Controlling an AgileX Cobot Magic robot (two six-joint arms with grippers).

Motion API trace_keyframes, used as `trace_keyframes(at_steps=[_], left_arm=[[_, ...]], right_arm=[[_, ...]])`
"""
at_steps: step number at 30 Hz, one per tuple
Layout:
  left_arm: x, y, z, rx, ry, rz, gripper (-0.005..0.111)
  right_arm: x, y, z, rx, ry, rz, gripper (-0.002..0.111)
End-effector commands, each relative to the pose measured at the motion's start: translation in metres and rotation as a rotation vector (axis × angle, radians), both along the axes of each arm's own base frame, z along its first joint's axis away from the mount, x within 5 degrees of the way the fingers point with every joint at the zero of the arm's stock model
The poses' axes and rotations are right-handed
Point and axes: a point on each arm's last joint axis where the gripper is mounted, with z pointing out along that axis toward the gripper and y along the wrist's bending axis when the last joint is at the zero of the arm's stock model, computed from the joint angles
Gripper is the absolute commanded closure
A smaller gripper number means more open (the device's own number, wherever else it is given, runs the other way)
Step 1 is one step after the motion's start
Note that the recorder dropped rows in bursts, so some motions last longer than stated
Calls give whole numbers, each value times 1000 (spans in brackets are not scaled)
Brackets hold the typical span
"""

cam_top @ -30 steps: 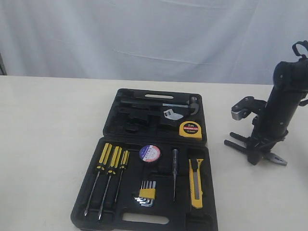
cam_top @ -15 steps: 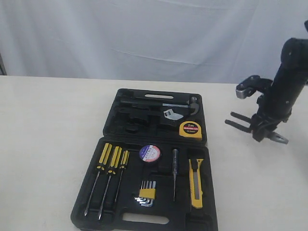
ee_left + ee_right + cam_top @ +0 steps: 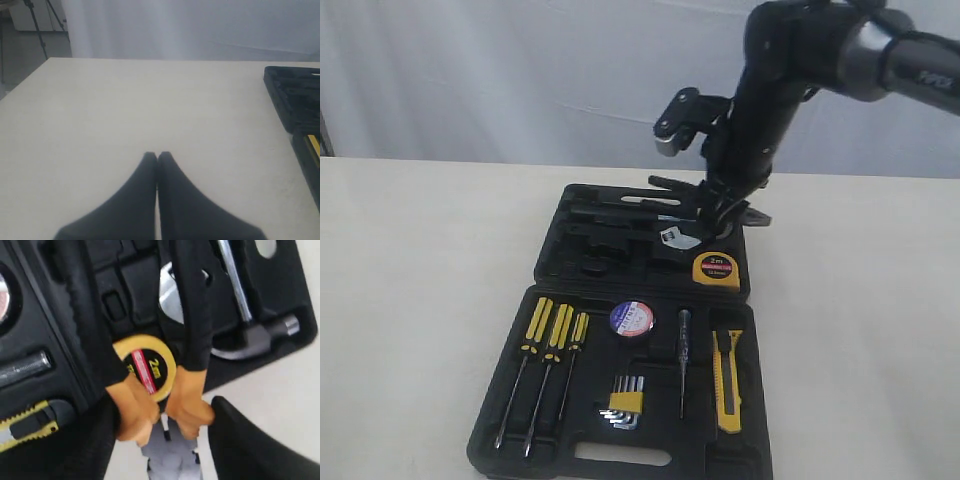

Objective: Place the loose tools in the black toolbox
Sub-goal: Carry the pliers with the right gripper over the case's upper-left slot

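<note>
The black toolbox [image 3: 548,262] lies open in the middle of the table. My right gripper [image 3: 725,205] is shut on the orange-and-black-handled pliers [image 3: 672,186] and holds them in the air over the box's far half. In the right wrist view the orange grips [image 3: 136,407] sit between the fingers [image 3: 240,440], right above the yellow tape measure [image 3: 150,365]. In the box lie the tape measure [image 3: 716,270], the tape roll [image 3: 631,318] and the utility knife [image 3: 726,380]. My left gripper [image 3: 157,156] is shut and empty over bare table, left of the toolbox [image 3: 292,97].
Three screwdrivers [image 3: 552,335], a hex key set [image 3: 625,405] and a slim tester [image 3: 684,360] fill the near half. A hammer [image 3: 255,335] and a wrench [image 3: 672,238] lie in the far half. A white curtain hangs behind the table [image 3: 410,300].
My right arm has swung left and up from the table at the right, carrying the pliers over the toolbox's far half.
</note>
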Motion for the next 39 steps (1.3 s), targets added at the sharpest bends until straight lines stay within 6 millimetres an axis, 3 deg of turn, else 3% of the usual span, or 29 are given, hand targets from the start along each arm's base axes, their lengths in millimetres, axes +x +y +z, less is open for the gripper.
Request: trace_keyframes(at_steps=[1, 6, 12, 21, 30, 39], left_arm=[[0, 0, 0, -5, -5, -3, 107], [0, 0, 0, -5, -5, -3, 107], [0, 0, 0, -5, -5, -3, 107], [0, 0, 0, -5, -5, -3, 107], [0, 0, 0, -5, -5, -3, 107], [0, 0, 0, -5, -5, -3, 107]], right_arm=[[12, 32, -15, -4, 17, 65, 109], [26, 64, -32, -4, 15, 129, 109], [40, 85, -35, 19, -46, 163, 109], [59, 90, -56, 49, -109, 164, 109], [61, 97, -82, 108, -62, 183, 109], [55, 98, -83, 118, 1, 217, 109]])
